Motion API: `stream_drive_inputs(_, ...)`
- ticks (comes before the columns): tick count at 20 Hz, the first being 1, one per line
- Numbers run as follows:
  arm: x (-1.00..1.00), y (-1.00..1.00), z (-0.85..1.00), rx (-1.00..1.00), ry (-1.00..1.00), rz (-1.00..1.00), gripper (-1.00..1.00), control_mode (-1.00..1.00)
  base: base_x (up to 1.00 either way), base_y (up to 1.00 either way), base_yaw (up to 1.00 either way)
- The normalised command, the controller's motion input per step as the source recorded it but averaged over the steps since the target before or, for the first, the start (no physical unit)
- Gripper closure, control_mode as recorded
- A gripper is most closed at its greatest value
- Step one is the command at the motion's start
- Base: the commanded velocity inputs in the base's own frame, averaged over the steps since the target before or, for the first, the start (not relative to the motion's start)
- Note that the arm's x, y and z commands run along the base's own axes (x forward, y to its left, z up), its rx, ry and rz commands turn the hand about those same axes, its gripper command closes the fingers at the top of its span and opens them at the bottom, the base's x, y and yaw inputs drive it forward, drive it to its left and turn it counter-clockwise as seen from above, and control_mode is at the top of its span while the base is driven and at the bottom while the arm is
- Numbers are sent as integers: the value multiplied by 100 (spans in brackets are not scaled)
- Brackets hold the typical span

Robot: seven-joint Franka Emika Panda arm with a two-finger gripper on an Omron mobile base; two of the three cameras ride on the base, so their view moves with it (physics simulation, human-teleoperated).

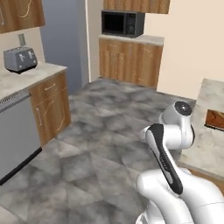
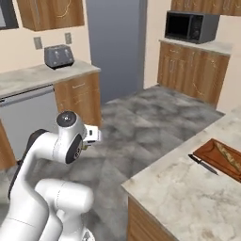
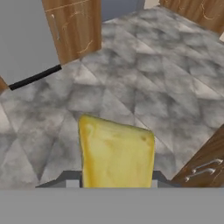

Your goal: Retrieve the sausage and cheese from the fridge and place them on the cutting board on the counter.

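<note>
Grey marbled floor (image 1: 100, 131), wooden cabinets (image 1: 130, 61), beige walls (image 1: 192, 48).

Floor ahead: you have open grey tiled floor (image 2: 141, 117) between the cabinet run and the counter (image 2: 188, 197), with nothing standing on it.
Left side: the dishwasher front (image 1: 15, 131) and wooden base cabinets (image 1: 50, 105) wall off that flank; the toaster (image 1: 19, 59) sits on top.
Right side: the counter edge juts toward you (its cabinet handles show close by in the hand view).
Counter top: bare marbled stone near you; the knife (image 2: 203, 164) lies just beside the cutting board (image 2: 212, 153).
Far end: the fridge (image 2: 115, 47) and the microwave (image 2: 190, 26) cabinets close the room.
Hand view: the cheese (image 3: 116, 153) blocks your lower middle sightline.
</note>
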Motion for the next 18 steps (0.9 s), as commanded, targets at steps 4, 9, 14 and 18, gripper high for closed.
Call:
stream_drive_inputs(4, 0, 0, 0, 0, 0, 0, 100, 100, 61, 41, -44)
stream_drive_inputs(9, 0, 0, 0, 0, 0, 0, 100, 100, 61, 37, -51)
stream_drive_inputs(14, 0, 0, 0, 0, 0, 0, 100, 100, 58, 35, -55)
stream_drive_inputs(18, 0, 0, 0, 0, 0, 0, 100, 100, 55, 34, -58)
